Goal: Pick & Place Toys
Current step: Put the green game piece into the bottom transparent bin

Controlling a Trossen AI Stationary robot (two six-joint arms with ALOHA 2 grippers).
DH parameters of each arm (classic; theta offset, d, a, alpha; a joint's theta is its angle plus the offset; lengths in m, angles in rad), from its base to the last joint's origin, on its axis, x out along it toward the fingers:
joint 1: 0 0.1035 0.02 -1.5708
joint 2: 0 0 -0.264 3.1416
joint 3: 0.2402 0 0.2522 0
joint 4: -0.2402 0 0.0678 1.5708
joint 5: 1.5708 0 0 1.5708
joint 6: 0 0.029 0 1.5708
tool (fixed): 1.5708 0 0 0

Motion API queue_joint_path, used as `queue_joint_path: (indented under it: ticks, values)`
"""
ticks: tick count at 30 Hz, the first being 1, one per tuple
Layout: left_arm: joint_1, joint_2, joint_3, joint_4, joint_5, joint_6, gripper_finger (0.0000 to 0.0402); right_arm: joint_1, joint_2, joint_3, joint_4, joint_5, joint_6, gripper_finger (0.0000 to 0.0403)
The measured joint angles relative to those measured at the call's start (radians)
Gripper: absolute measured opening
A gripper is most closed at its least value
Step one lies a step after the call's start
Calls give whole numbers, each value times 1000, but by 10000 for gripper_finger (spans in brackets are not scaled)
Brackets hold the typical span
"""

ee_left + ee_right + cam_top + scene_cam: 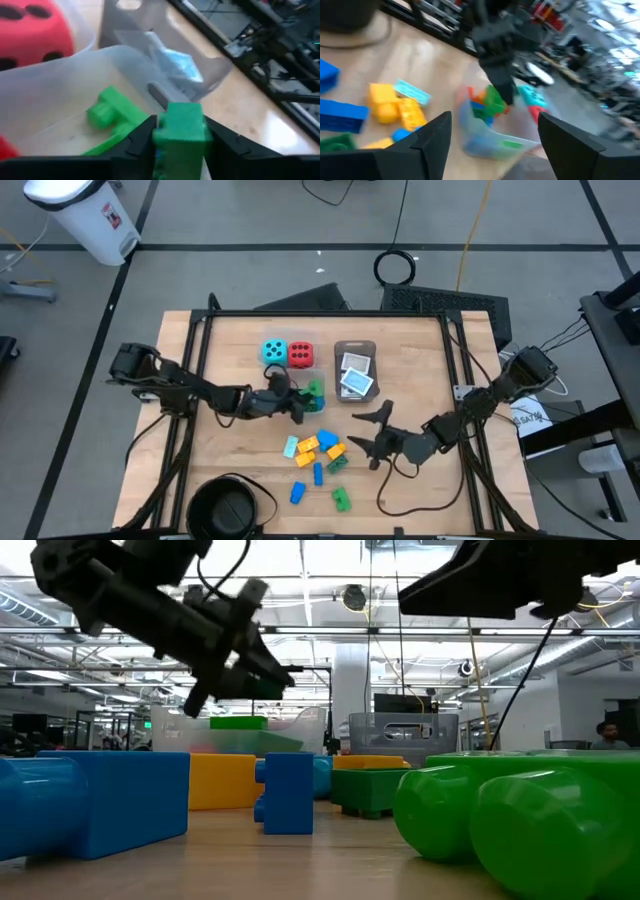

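Green plastic brick [180, 134], small and hard, sat closest to the left wrist camera, pinched between the two dark fingers of the left tool [179, 142], which were closed on its flat sides. Such a brick looked light and stiff, with smooth and probably a bit slippery faces, so I judged the best hold to be across two parallel flat walls, not on the studs; it did not seem fragile. Under it stood the clear plastic tub [60, 75], and inside lay another green plastic brick [107, 114], while the big red die with dark dots [27, 30] rested in the neighbour tub. From above, the left arm reached from the left edge of the wooden desk [230, 455] toward the middle, its tool [300, 402] over the tub just below the big teal die [273, 351] and the red die. The right arm came from the right edge, bent low, and the right tool [372, 430] hovered with fingers spread wide and empty, just beside the loose pile of small yellow, blue and orange bricks [315, 450]. The small white blue-printed cards [355, 375] lay in the grey tray [355, 346] behind it. The round black bowl [222, 508] stayed apart at the near edge.
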Motion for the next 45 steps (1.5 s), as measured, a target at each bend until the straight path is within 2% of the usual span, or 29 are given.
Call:
queue_joint_path:
  ticks: [7, 14, 19, 27, 34, 38, 42, 45]
  values:
    - [3, 47, 11, 9, 0, -50, 198, -48, 0, 0, -15, -219, 105, 256]
    - [4, 36, 11, 87, 15, 6, 227, -88, 1, 0, -72, -417, 261, 262]
    - [5, -18, 11, 128, 56, 11, 229, -102, 46, 0, -106, -569, 357, 259]
    - [5, -41, 11, 134, 68, 61, 230, -102, 218, 85, -115, -760, 371, 245]
    - [5, -42, 11, 126, 95, 65, 230, -97, 282, 221, -306, -889, 361, 224]
    - [5, -42, 11, 119, 114, 65, 230, -79, 280, 248, -268, -904, 406, 218]
    - [4, -42, 11, 114, 114, 64, 230, -58, 291, 255, -227, -1040, 407, 217]
    - [4, -42, 11, 114, 114, 64, 230, -55, 332, 256, -174, -1082, 409, 211]
